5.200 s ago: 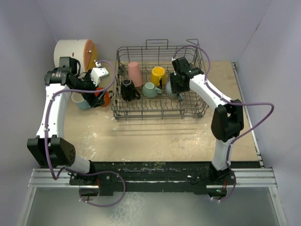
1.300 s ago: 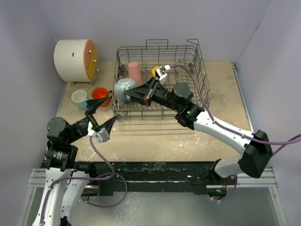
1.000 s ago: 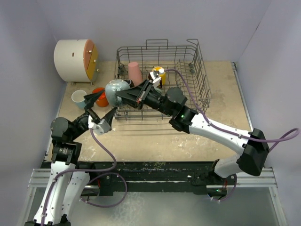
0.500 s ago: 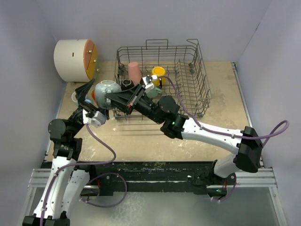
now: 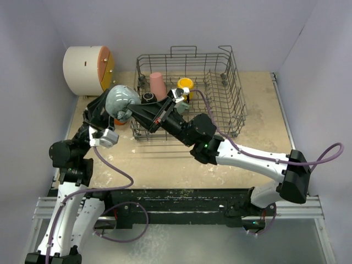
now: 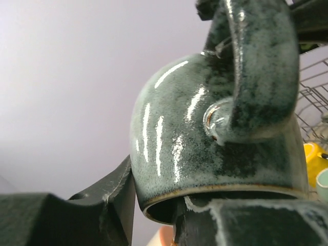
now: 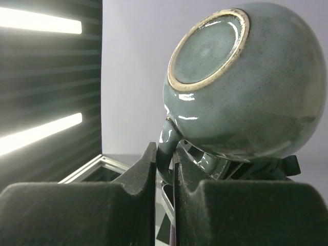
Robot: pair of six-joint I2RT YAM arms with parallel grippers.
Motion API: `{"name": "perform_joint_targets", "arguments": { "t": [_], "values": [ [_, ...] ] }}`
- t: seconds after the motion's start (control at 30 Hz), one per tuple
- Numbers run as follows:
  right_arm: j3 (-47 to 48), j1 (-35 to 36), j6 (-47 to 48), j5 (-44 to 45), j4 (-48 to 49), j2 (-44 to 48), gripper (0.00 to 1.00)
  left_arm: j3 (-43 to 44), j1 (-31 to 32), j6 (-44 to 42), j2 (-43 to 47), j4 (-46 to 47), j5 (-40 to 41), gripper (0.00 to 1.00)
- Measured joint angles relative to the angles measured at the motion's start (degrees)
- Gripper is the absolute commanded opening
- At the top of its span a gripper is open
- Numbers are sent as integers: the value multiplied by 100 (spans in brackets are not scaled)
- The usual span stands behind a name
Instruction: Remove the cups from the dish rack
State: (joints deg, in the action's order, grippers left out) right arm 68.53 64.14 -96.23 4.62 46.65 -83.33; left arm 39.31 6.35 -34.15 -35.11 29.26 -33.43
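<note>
The grey cup (image 5: 122, 99) hangs upside down in the air, left of the dish rack (image 5: 220, 118). My right gripper (image 5: 132, 112) (image 7: 165, 154) is shut on its handle (image 6: 259, 77). My left gripper (image 5: 111, 111) (image 6: 154, 205) comes from below and straddles the cup's wall (image 6: 205, 148): one finger (image 6: 115, 195) lies against the outside, the other sits inside the mouth. In the rack stand a pink tumbler (image 5: 158, 85), a yellow cup (image 5: 185, 83) and a black cup (image 5: 148, 98). A sliver of an orange cup (image 5: 122, 122) shows on the table under the held cup.
The white cylindrical cabinet (image 5: 82, 69) with its orange-yellow front stands at the back left. The right arm (image 5: 242, 154) stretches high across the front of the rack. Bare tan table (image 5: 181, 165) lies between the rack and the arm bases.
The right arm has carried the grey cup leftward, out past the rack's left edge. The left gripper has risen to meet it and its jaws have narrowed around the cup's rim.
</note>
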Motion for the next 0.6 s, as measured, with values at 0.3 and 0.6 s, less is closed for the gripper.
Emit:
{"name": "perform_joint_targets", "arguments": {
  "t": [0.3,0.6],
  "values": [
    [0,-28,-129,-575,66,20,17,57,-22,-214,173,109,-15,0],
    [-146,-356,885,-1080,-2017,1115,58,101,17,-446,229,-184,-404,0]
  ]
}}
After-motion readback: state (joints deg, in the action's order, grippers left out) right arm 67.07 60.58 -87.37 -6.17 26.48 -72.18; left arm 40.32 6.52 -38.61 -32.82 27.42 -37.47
